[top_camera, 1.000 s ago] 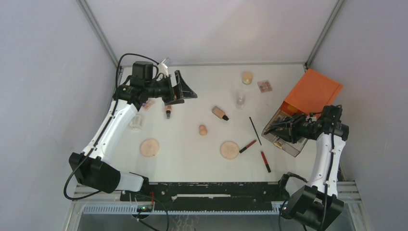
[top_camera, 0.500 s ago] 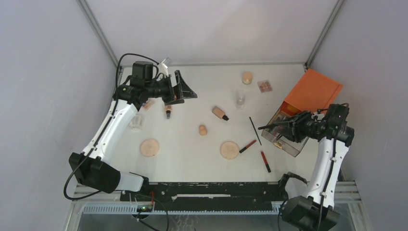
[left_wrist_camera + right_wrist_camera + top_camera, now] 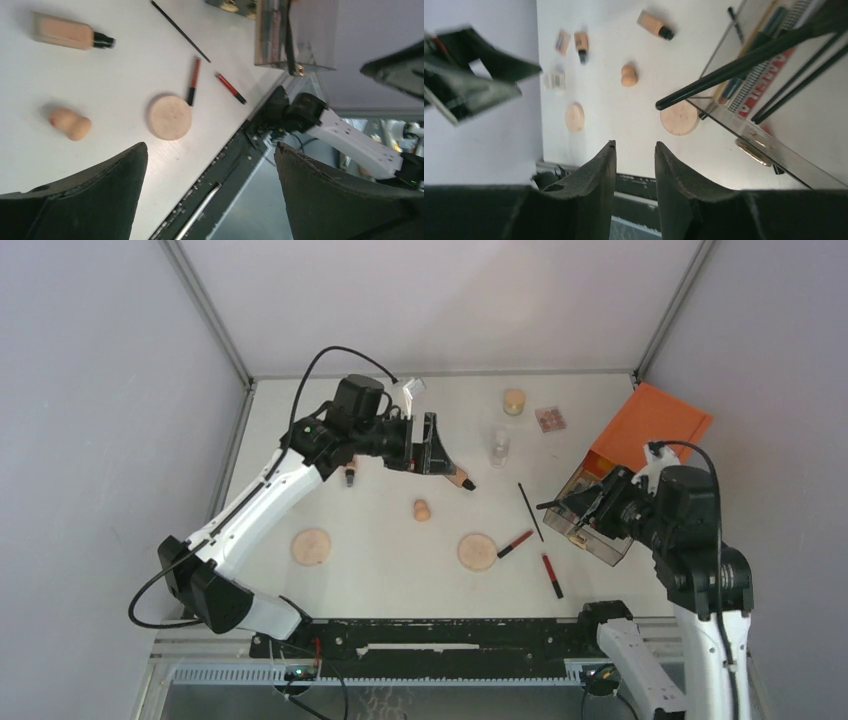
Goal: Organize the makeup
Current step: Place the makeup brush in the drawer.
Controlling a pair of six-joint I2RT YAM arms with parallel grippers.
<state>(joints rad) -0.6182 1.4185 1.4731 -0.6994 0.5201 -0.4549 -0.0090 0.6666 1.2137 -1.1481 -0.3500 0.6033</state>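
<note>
The makeup lies scattered on the white table. My left gripper (image 3: 436, 446) is open and empty, hovering over a peach bottle (image 3: 458, 476) with a black cap. That bottle (image 3: 70, 32) also shows in the left wrist view, with a beige sponge (image 3: 70, 124), a tan disc (image 3: 170, 117), two red/black pencils (image 3: 192, 81) and a thin black brush (image 3: 180, 31). My right gripper (image 3: 603, 508) is narrowly open and empty, raised beside the clear drawer (image 3: 590, 528). A black brush (image 3: 729, 67) sticks out of the drawer. My right gripper's jaws (image 3: 634, 145) hold nothing.
The orange-topped box (image 3: 650, 430) stands at the right edge. At the back are a small palette (image 3: 550, 419), a clear jar (image 3: 499, 447) and a round tan pot (image 3: 514, 401). A second bottle (image 3: 349, 475) and a second disc (image 3: 311, 545) lie on the left.
My left arm has swung right from the back left corner to above the peach bottle. My right gripper has lifted up and back from the drawer, leaving the black brush sticking out.
</note>
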